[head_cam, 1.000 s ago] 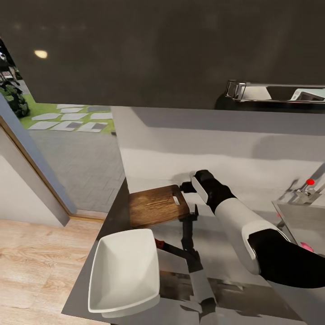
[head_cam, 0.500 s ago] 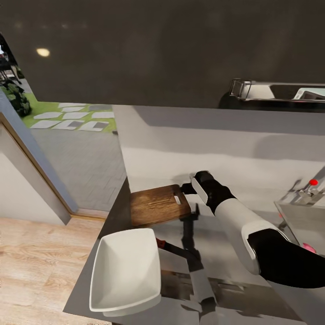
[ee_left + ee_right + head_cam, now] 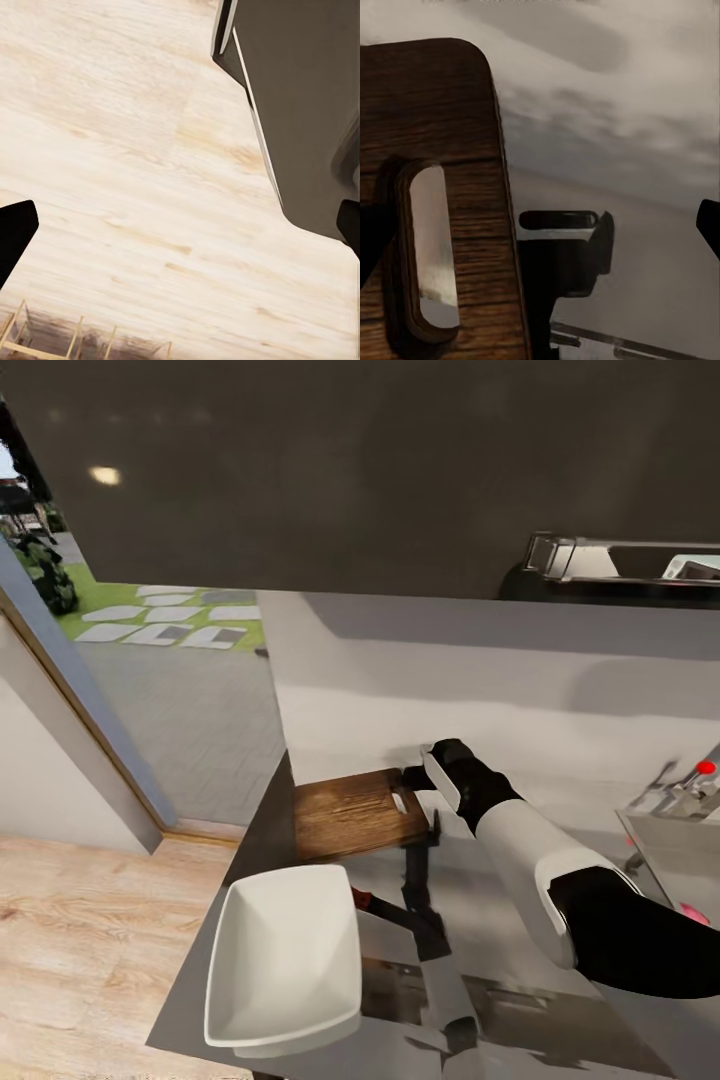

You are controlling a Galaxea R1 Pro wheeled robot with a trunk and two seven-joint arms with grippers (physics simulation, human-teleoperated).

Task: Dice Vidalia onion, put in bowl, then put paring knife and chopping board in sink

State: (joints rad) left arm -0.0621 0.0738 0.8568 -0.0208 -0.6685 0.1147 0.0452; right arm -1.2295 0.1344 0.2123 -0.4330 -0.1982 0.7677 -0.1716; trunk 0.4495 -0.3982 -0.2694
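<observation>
The right pincer (image 3: 418, 775), its fingers apart, is reaching for the chopping board (image 3: 350, 813) slot and needs to close there next.

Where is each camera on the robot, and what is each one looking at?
Head view: on the robot's head, looking down at the countertop with the board, bowl, knife and sink; its right arm reaches to the board.
Left wrist view: on the left arm, facing the wood floor; dark fingertips at the edges.
Right wrist view: on the right arm, facing the board's slot end; dark fingertips at the edges.
Head and right wrist views share the board.
</observation>
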